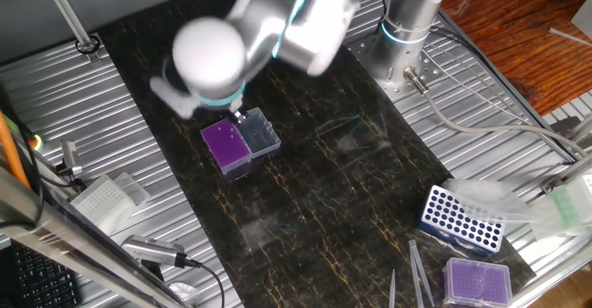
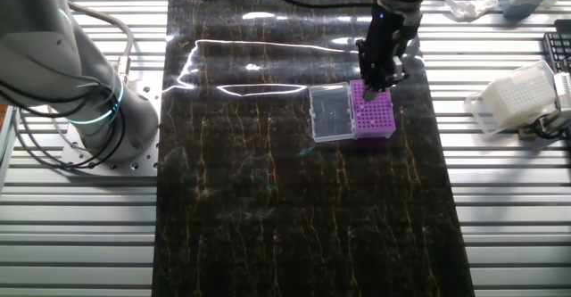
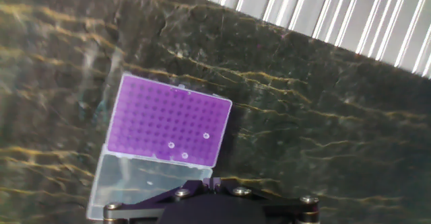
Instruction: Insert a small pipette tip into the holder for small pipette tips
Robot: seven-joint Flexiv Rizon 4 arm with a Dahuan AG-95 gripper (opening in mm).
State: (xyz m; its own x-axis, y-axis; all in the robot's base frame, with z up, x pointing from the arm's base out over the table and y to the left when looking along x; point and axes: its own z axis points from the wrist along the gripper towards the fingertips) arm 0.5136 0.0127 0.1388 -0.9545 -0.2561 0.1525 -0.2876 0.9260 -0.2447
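The holder for small pipette tips [image 3: 168,120] is a deep-purple gridded box with its clear lid flap [image 3: 131,180] folded open beside it. Three tiny clear rings show in its grid near the lid side. In the hand view my gripper [image 3: 210,183] sits at the bottom edge, jaws pressed together with only a thin slit. In both fixed views the gripper [image 2: 372,86] hangs just over the holder [image 2: 375,111], near its far edge. A pale sliver under the fingers [image 1: 240,116] looks like the small pipette tip, barely visible.
A blue rack with large holes [image 1: 460,219], a paler purple box [image 1: 476,280] and grey pointed sticks [image 1: 418,269] lie at the mat's near right corner. White plastic boxes [image 2: 517,96] sit on the ribbed metal beside the mat. The arm's base [image 2: 85,110] stands left.
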